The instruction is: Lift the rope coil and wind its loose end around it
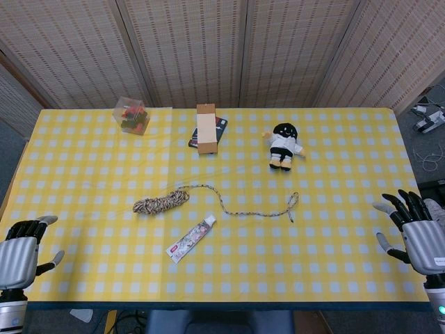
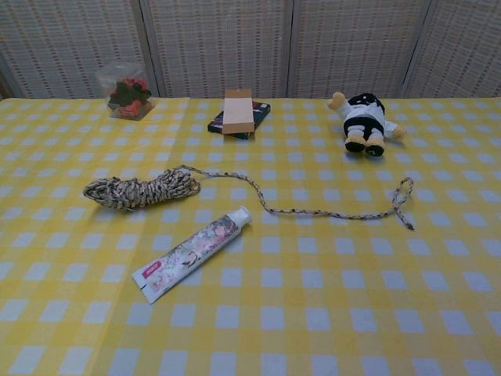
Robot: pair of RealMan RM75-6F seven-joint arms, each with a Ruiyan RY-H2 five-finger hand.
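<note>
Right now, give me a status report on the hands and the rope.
Left hand and right hand open, at table edges. Rope coil flat on table, loose end trailing right, untouched. Toothpaste tube lies just in front of it.

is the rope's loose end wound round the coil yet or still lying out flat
Lying out flat. The loose end trails rightwards from the rope coil across the tablecloth, ending in a small bend.

A staged test booth: checked-cloth table [image 1: 334, 229] enclosed by woven screens [image 1: 181, 49]
</note>
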